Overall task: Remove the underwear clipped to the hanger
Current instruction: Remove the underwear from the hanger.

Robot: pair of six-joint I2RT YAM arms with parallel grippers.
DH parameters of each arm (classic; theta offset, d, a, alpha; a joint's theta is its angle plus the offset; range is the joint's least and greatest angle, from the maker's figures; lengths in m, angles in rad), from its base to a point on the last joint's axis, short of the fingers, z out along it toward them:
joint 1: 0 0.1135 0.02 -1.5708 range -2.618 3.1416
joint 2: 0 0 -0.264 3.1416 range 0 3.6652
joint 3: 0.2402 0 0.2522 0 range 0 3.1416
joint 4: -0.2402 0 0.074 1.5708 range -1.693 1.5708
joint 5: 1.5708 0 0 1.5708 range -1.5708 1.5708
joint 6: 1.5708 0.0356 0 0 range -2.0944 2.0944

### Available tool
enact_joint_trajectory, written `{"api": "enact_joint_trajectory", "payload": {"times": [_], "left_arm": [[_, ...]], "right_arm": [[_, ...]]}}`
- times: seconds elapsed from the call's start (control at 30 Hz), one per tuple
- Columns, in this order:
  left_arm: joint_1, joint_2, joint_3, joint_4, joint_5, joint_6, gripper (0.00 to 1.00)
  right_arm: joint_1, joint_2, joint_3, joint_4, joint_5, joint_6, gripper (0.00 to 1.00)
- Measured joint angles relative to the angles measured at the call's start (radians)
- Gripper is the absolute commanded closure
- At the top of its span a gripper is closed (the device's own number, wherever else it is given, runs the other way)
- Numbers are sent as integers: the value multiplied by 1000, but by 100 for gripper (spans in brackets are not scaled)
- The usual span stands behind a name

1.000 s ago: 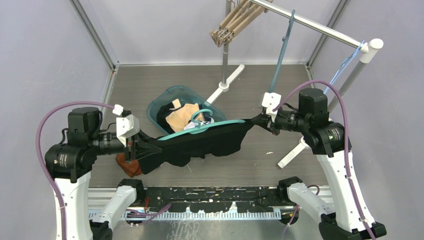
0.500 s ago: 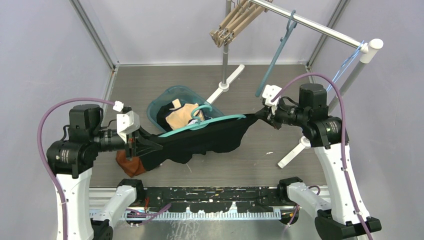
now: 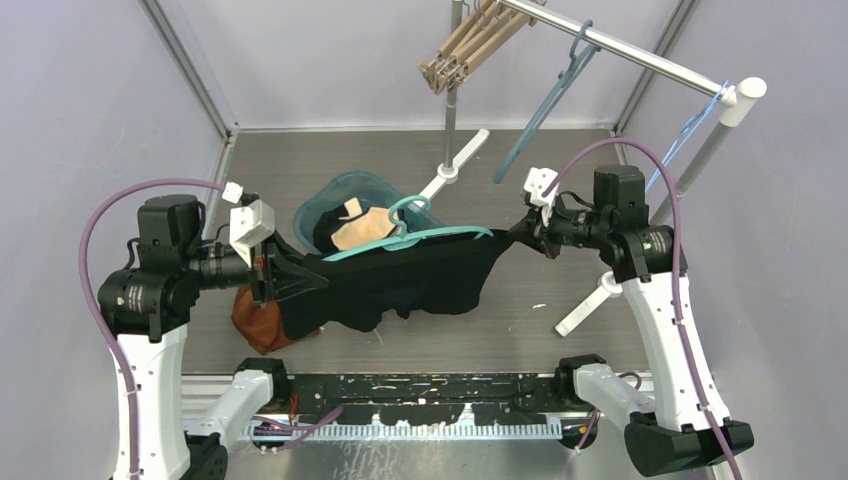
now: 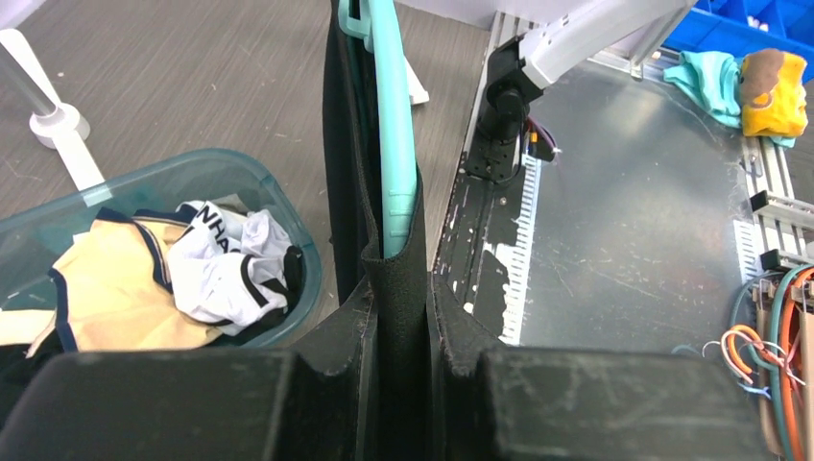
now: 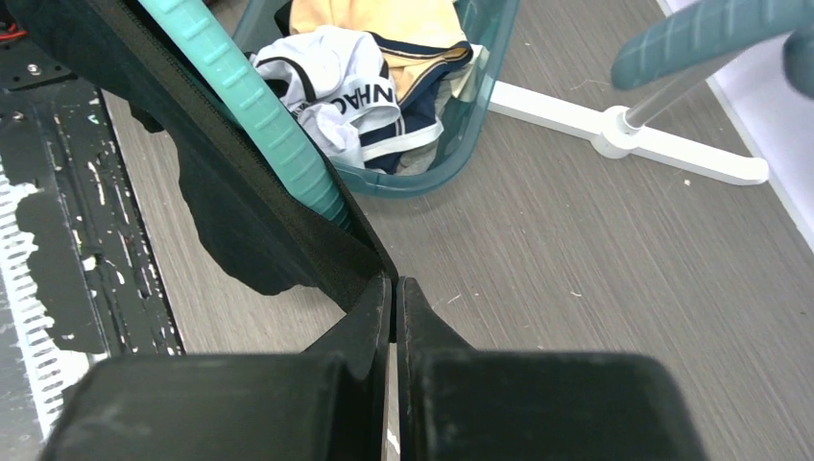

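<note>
My left fingers (image 4: 363, 322) are closed to a narrow gap on a thick fold of the black underwear (image 3: 420, 280), which stands up between them at the bottom centre of the left wrist view. My right fingers (image 5: 376, 307) are pressed fully together, pinching the thin edge of the other end of the same garment at the lower middle of the right wrist view. In the overhead view the underwear is stretched between the two holds across the centre of the frame, raised above the desk (image 3: 560, 170), its loose lower part sagging toward the bottom of the picture. The teal hanger (image 3: 400, 245) runs along the upper edge of the cloth. One of its ends is tucked into the fabric just beyond my left fingertips, and its hook curls up over the teal bin (image 3: 330, 210). I cannot tell how the hanger is fastened to the cloth. The bin sits just above the underwear in the frame, left of centre, and holds a tan garment (image 3: 360, 235) and a crumpled white garment (image 4: 230, 279). A rust-brown cloth (image 3: 258, 325) lies on the desk beneath my left arm. At the upper right, a clothes rail (image 3: 640, 55) carries a bunch of wooden hangers (image 3: 470, 45) and a slanting blue hanger (image 3: 540, 110).
</note>
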Motion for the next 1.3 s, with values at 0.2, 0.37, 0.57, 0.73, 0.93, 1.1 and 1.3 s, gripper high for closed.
{"api": "enact_joint_trajectory", "payload": {"times": [0.2, 0.37, 0.57, 0.73, 0.93, 1.1, 1.3], "left_arm": [[2, 6, -8, 82, 19, -89, 100], [2, 8, -20, 130, 20, -146, 100], [3, 8, -61, 207, 19, -229, 100], [5, -2, -130, 297, 19, -314, 100], [7, -16, -209, 438, 15, -458, 100], [7, -15, -235, 548, 17, -571, 100], [7, -13, -238, 607, 16, -631, 100]], "right_arm": [[-6, 12, -2, -5, -30, -4, 99], [-7, 10, -32, 7, -29, -3, 99], [-11, 10, -69, 10, -48, -3, 99], [-21, 11, -81, -6, -102, -27, 99], [-32, 10, -90, -25, -133, -52, 99], [-32, 11, -129, -11, -126, -39, 99], [-32, 8, -164, 42, -101, 28, 99]]}}
